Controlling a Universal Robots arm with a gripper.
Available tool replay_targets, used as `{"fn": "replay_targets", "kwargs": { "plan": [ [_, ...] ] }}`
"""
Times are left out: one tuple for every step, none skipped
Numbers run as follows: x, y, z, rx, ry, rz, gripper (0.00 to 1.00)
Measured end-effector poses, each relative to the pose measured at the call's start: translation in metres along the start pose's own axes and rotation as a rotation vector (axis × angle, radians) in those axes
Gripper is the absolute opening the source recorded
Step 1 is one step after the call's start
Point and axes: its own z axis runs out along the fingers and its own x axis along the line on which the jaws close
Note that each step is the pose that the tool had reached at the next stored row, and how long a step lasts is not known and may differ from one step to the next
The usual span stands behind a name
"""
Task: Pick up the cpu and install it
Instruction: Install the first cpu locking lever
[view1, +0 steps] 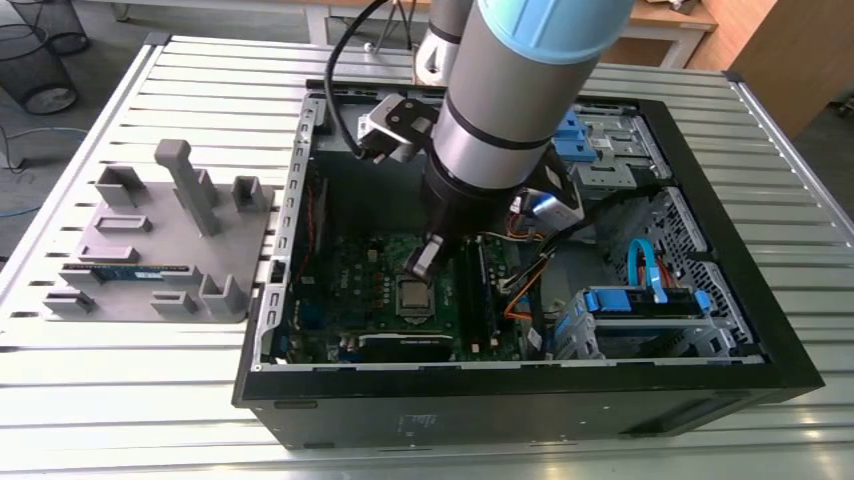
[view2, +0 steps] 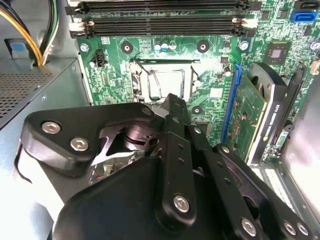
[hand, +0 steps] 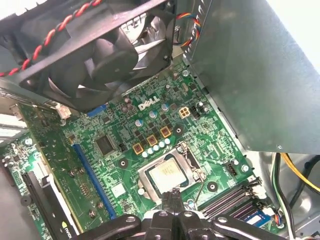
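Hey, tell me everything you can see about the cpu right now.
The cpu is a small flat square chip with a pale silvery metal top. It lies level in the metal-framed socket on the green motherboard. The gripper, fingers closed together, hovers just over one edge; whether it touches the chip cannot be told.
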Motion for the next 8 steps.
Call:
{"fn": "replay_targets", "kwargs": {
  "plan": [
    [-0.0003, 0.0003, -0.0009, 0.0000, -0.0001, 0.000, 0.11],
    [-0.0007, 0.0006, -0.0018, 0.0000, -0.0002, 0.000, 0.11],
    [-0.0010, 0.0009, -0.0025, 0.0000, -0.0001, 0.000, 0.11],
    [-0.0013, 0.0012, -0.0033, 0.0000, 0.0000, 0.000, 0.11],
    [-0.0017, 0.0016, -0.0040, 0.0000, 0.0001, 0.000, 0.11],
    [-0.0021, 0.0019, -0.0046, 0.0000, 0.0000, 0.000, 0.11],
    [-0.0026, 0.0023, -0.0050, 0.0000, 0.0000, 0.000, 0.11],
    [-0.0032, 0.0026, -0.0051, 0.0000, 0.0001, 0.000, 0.11]
  ]
}}
